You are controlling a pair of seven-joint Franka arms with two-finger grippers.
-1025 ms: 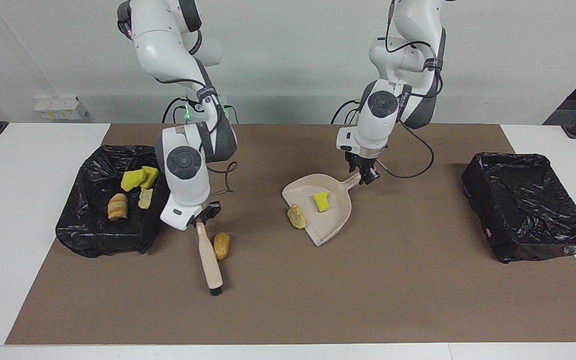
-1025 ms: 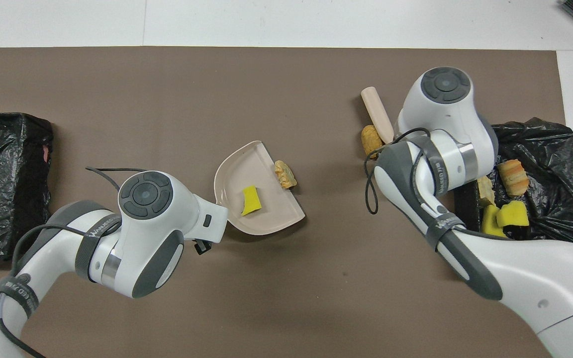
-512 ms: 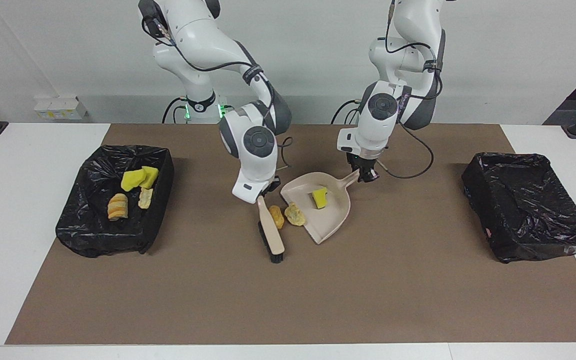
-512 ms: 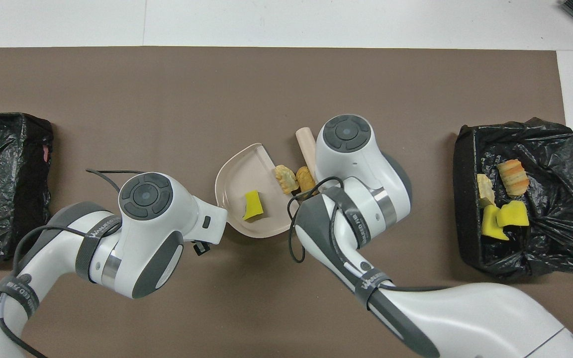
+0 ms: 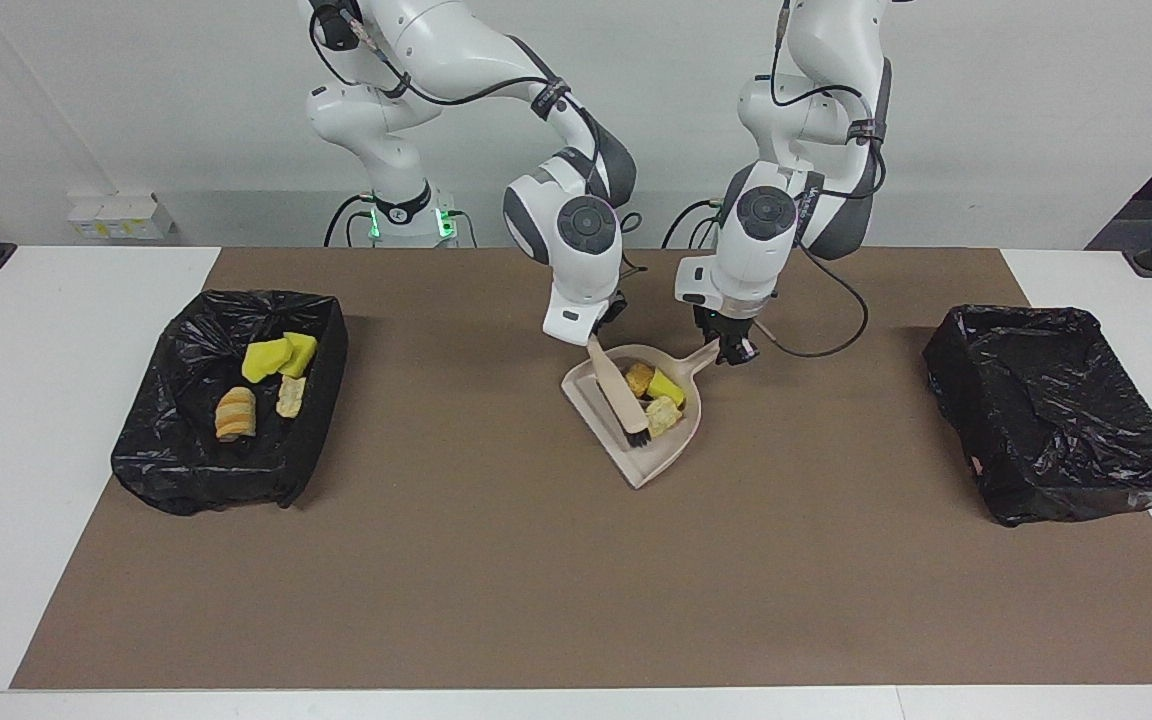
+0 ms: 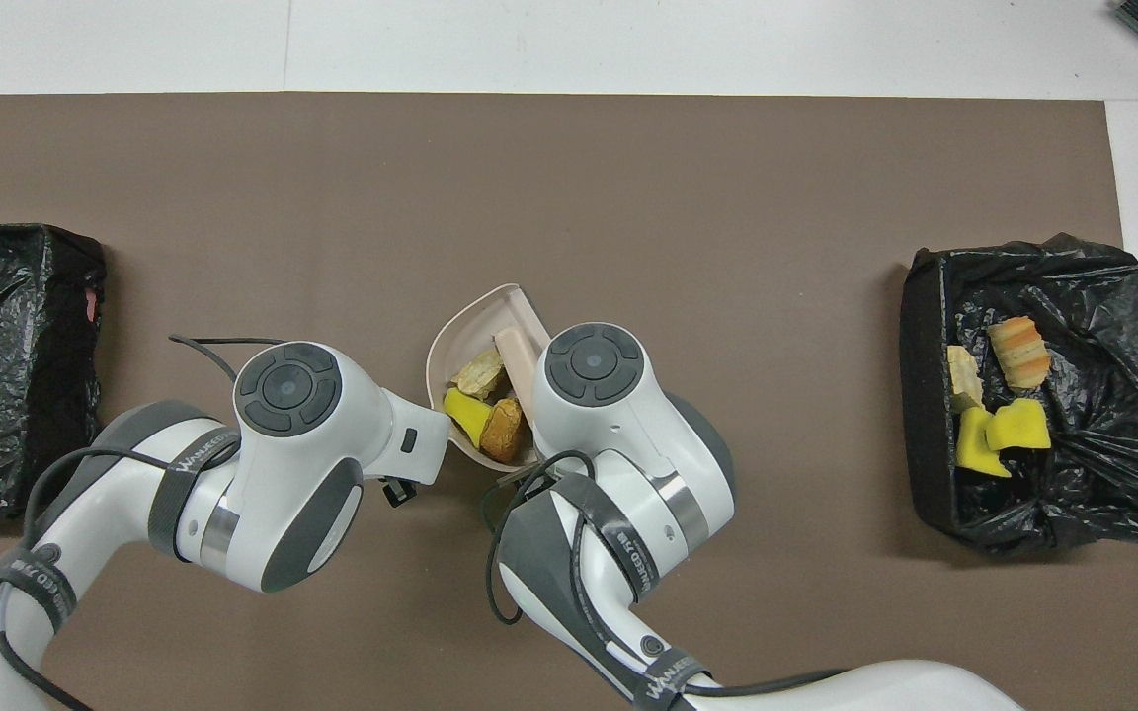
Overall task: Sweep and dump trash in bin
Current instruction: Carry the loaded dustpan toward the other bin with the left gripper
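The beige dustpan (image 5: 646, 462) lies on the brown mat midway between the two arms. It holds three pieces of trash: a brown bread piece (image 5: 639, 377), a yellow sponge chunk (image 5: 667, 387) and a beige scrap (image 5: 663, 415). My left gripper (image 5: 736, 352) is shut on the dustpan's handle. My right gripper (image 5: 596, 338) is shut on the handle of the brush (image 5: 614, 388), whose black bristles (image 5: 636, 435) sit inside the pan beside the scraps. In the overhead view both wrists hide the grippers; the dustpan (image 6: 470, 326) and its trash (image 6: 503, 442) show between them.
A black-lined bin (image 5: 206, 480) stands toward the right arm's end of the table and holds several scraps, yellow sponge (image 5: 266, 358) and bread (image 5: 235, 412). A second black-lined bin (image 5: 1086, 480) stands toward the left arm's end. The brown mat (image 5: 536, 600) covers the table's middle.
The right arm swept the brush from beside its bin over to the dustpan, pushing two scraps into it. The pan now holds three. The left arm stayed at the pan's handle.
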